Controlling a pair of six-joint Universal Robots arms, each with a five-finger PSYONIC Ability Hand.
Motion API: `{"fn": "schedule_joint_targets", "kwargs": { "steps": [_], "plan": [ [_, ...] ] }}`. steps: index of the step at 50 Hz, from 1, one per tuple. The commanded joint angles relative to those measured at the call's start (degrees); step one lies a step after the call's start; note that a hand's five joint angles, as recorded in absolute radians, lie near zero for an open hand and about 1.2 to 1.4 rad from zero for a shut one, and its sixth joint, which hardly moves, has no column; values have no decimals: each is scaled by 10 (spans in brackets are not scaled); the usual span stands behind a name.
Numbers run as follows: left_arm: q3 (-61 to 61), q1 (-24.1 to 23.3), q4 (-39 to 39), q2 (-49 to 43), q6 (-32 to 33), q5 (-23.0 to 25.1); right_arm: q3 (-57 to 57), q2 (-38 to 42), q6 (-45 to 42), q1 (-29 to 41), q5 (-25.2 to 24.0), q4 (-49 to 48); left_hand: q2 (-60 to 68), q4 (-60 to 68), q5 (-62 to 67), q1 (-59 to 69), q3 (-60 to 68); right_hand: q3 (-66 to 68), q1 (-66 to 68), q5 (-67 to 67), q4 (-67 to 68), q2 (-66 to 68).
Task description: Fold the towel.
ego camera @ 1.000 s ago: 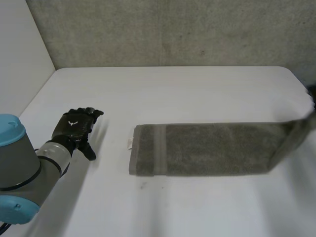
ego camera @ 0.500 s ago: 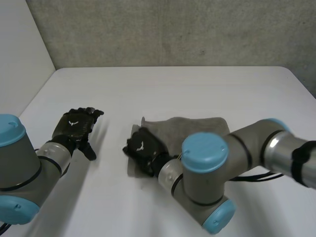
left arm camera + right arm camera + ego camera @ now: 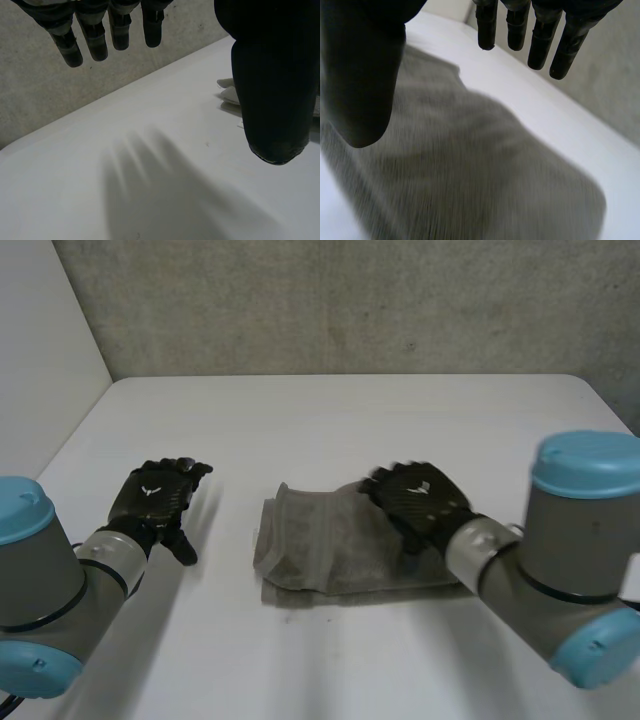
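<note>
Your left hand hovers low over the white bench, just left of the grey terry towel. Its fingers are straight, spread wide and hold nothing. Your right hand sits above the towel's right half, fingers straight, wide of the thumb and empty. The towel lies doubled over at the bench's middle, rumpled at its left end. Half a second ago the right hand was at that left end; the left hand has not moved.
</note>
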Motion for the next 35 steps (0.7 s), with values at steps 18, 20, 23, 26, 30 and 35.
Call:
{"fn": "schedule_joint_targets", "kwargs": {
  "steps": [18,20,23,26,30,35],
  "plan": [
    [-8,-4,7,-2,3,0,165,-1,-89,-157,7,-125,5,4,-17,0,4,659,663,662,650,658],
    [-8,-4,7,-2,3,0,162,-8,-97,-159,13,-130,5,4,-17,0,4,659,663,662,650,658],
    [-8,-4,7,-1,3,-1,148,-27,-113,-159,22,-143,5,4,-17,0,4,659,663,662,650,658],
    [-8,-5,7,-1,3,-1,125,-44,-137,-134,23,-150,5,4,-17,0,4,659,663,662,650,658],
    [-9,-6,7,-1,2,-1,84,-39,-164,-76,22,-151,5,4,-17,0,4,659,663,662,650,658],
    [-9,-7,7,2,2,-2,-5,25,-235,66,12,-150,5,4,-17,0,4,659,663,662,650,658]
  ]
}}
